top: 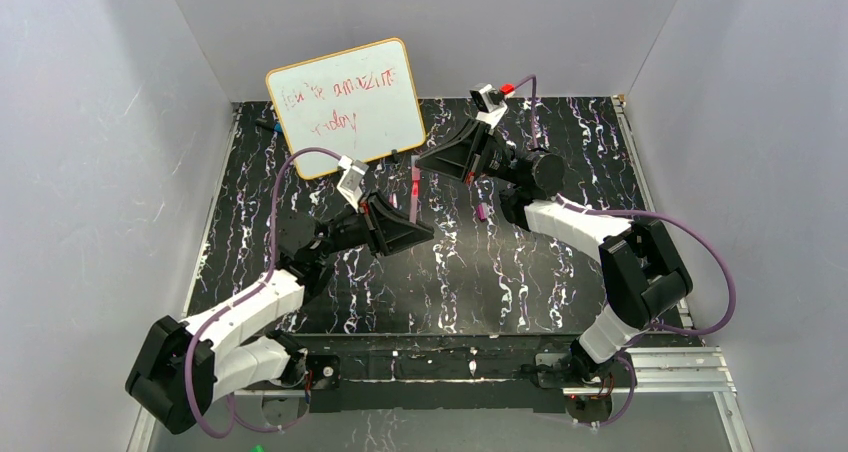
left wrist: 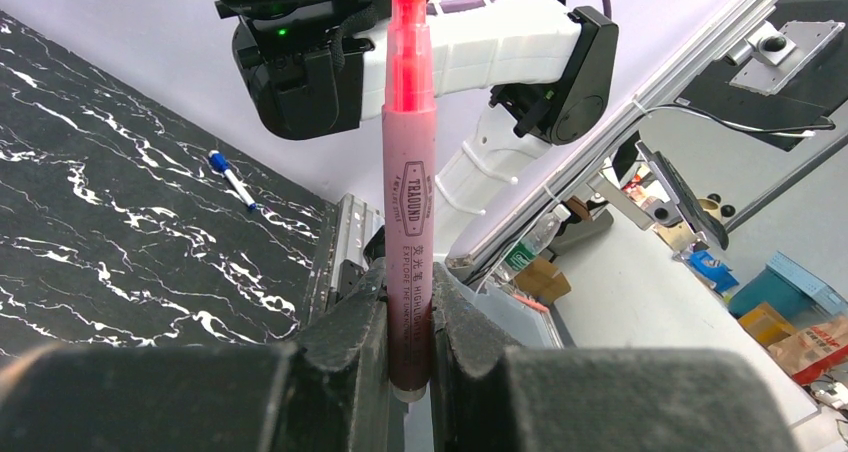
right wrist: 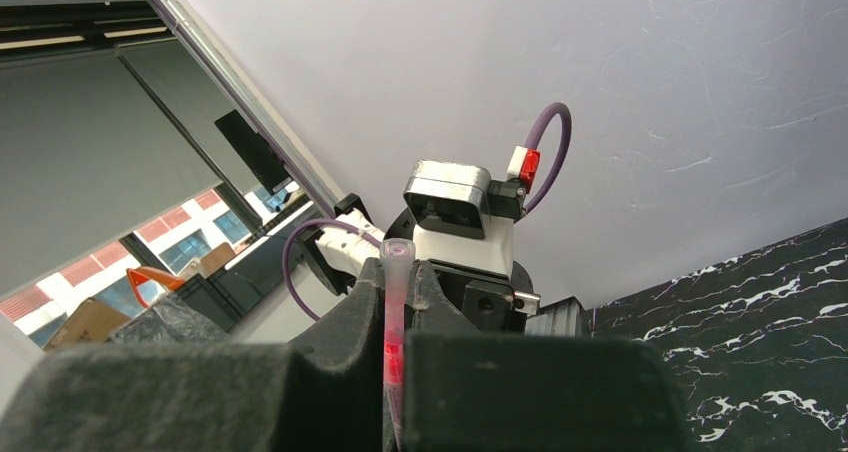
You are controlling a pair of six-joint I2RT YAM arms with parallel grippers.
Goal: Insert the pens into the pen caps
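My left gripper [left wrist: 408, 302] is shut on the lower body of a pink-red pen [left wrist: 410, 212] and holds it upright above the table. A translucent pink cap [left wrist: 408, 62] sits over the pen's tip. My right gripper [right wrist: 397, 292] is shut on that cap [right wrist: 397, 262], and the red tip [right wrist: 393, 357] shows through it. In the top view the pen [top: 414, 194] runs between the left gripper [top: 418, 227] and the right gripper [top: 422, 164]. A small magenta piece [top: 482, 212] lies on the table under the right arm; I cannot tell whether it is a pen or a cap.
A whiteboard [top: 347, 105] with writing leans at the back left, close behind the grippers. A blue-tipped marker [top: 268, 127] lies by its left corner and another shows in the left wrist view [left wrist: 232, 179]. The black marbled table [top: 400, 292] is walled on three sides.
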